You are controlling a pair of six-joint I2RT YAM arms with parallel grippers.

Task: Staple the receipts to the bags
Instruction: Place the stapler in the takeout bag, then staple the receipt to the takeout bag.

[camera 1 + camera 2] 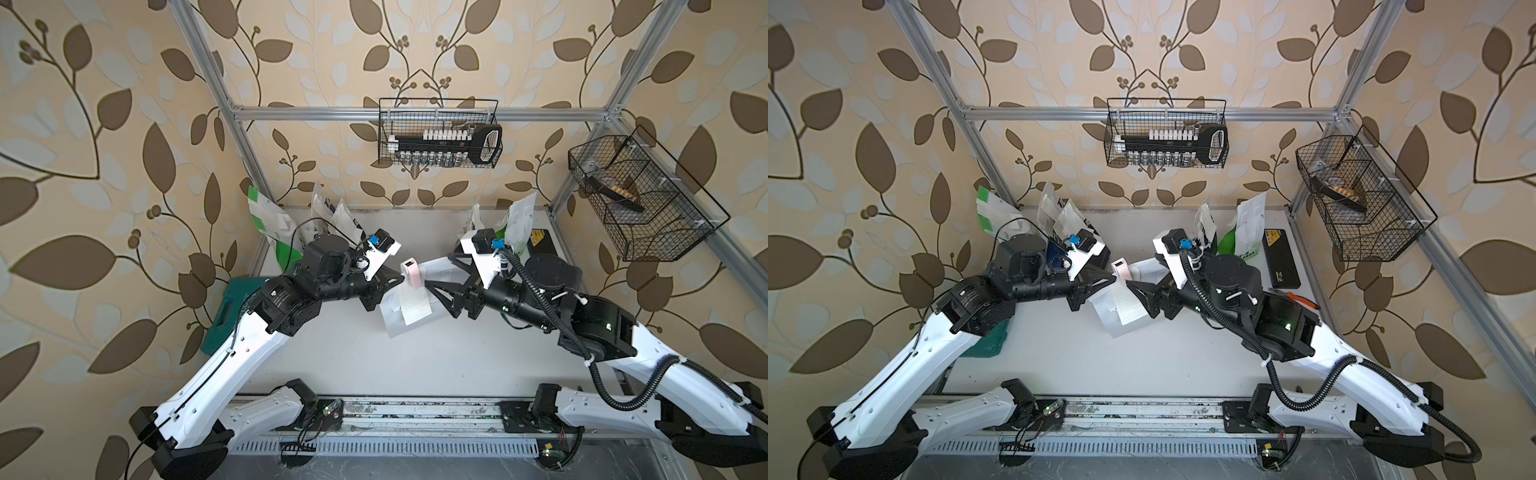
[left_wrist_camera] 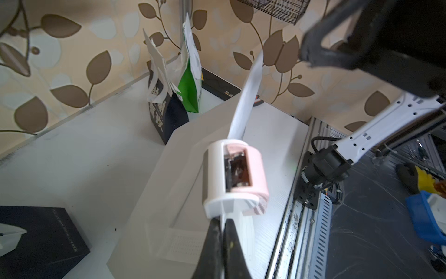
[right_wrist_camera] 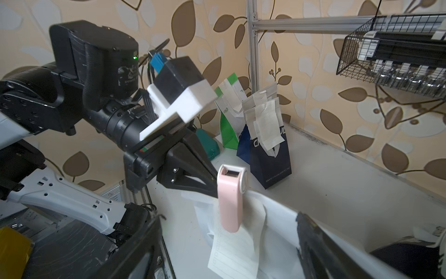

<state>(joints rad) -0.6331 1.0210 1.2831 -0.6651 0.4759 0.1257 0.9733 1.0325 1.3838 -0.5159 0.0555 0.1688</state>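
Where both top views look down, the left gripper [image 1: 398,281] is clamped tight on thin white paper by the pink-and-white stapler [image 1: 411,272]. The right gripper [image 1: 436,272] sits just beside the stapler, spread wide and holding nothing. A receipt [image 1: 415,309] lies on the flat white bag [image 1: 392,328], its far end at the stapler. In the left wrist view, the jaws press together on thin white paper just below the stapler. In the right wrist view, the stapler [image 3: 230,200] overlaps the receipt [image 3: 234,251], apart from the parted jaws.
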